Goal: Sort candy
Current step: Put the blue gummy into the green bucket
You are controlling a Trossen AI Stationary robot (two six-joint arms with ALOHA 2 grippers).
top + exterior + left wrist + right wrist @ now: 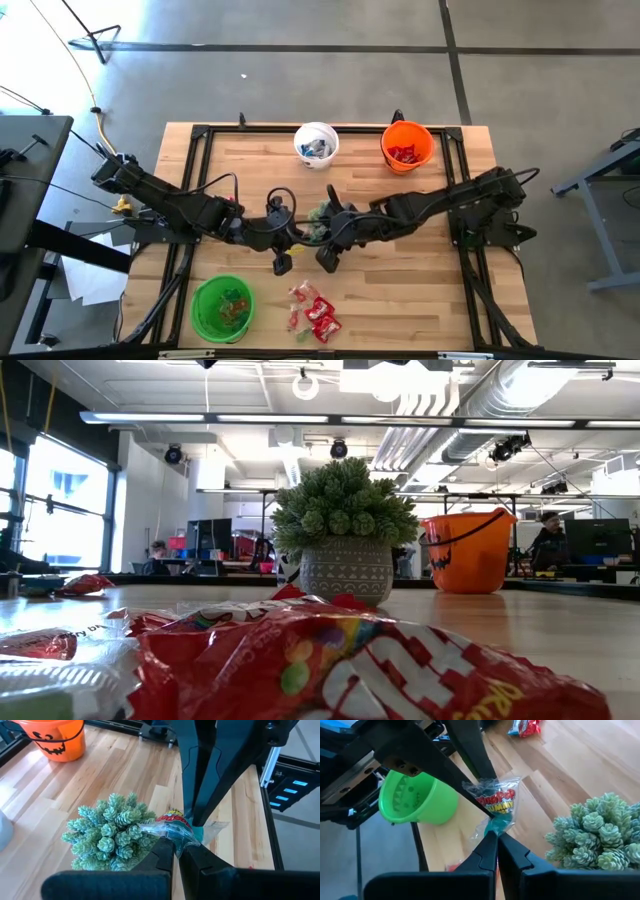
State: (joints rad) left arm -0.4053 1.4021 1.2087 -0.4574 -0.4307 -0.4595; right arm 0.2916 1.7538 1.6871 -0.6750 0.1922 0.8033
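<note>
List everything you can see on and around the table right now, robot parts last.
Clear Ring Pop candy wrapper with a teal piece: one, pinched by both grippers mid-table.
Shiny red candy packets: a small pile, near edge of the table, right of the green bucket.
Green plastic bucket: one, near-left corner, candy inside.
White bucket: one, far edge, blue-and-white wrappers inside.
Orange pumpkin-face bucket: one, far right, red packets inside.
Green spiky plant in a patterned grey pot: one, table centre.
Wooden table: one, light wood, black frame.
Left gripper: shut on the wrapper.
Right gripper: shut on the wrapper's teal end.
</note>
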